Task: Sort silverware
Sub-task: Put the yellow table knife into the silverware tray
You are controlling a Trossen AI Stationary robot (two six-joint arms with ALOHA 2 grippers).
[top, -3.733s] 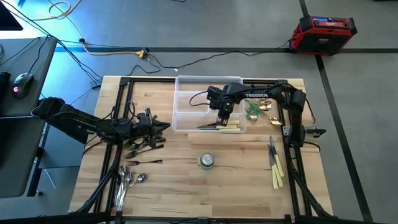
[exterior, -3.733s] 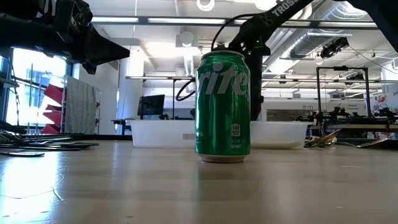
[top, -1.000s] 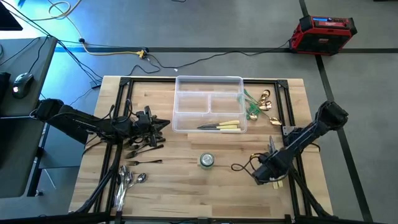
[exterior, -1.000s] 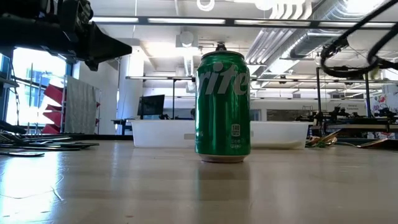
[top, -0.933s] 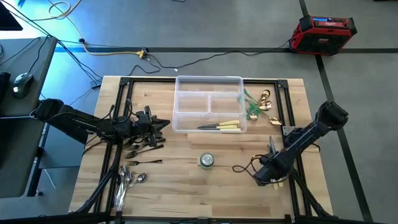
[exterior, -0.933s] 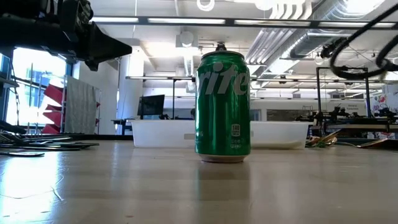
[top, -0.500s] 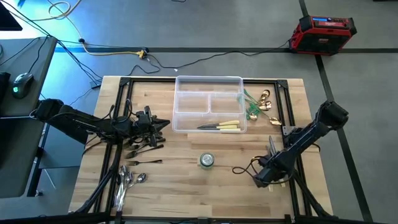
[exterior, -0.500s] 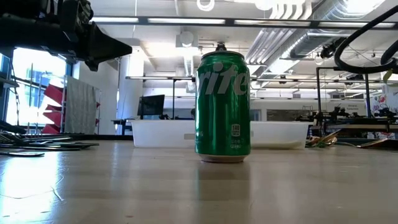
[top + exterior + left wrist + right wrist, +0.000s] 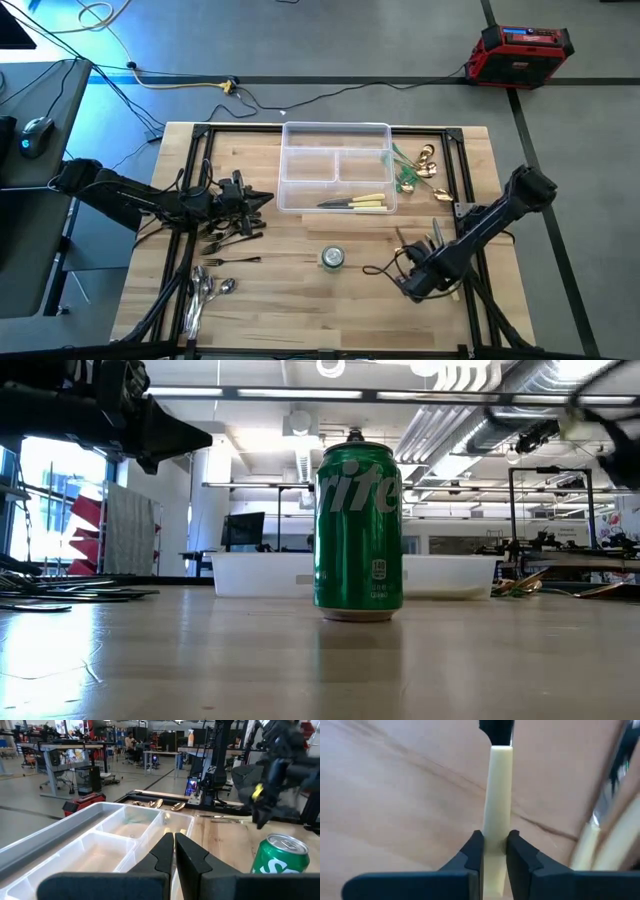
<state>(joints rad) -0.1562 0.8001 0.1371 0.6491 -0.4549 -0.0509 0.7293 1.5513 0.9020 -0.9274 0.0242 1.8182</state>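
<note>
Down near the desk's right edge, the right gripper (image 9: 492, 851) is clamped on a cream-handled knife (image 9: 499, 795) — its two dark fingers (image 9: 472, 854) press either side of the pale handle. More cream-handled knives (image 9: 440, 250) lie just beside it on the wood. The left gripper (image 9: 174, 851) (fingertips pressed together, holding nothing) hangs near the desk's left edge, over the dark forks (image 9: 225, 240) — pointed toward the clear tray (image 9: 336, 133).

Green soda can (image 9: 333, 258) mid-table, clear divided tray (image 9: 300, 187), red case (image 9: 522, 45) on floor
</note>
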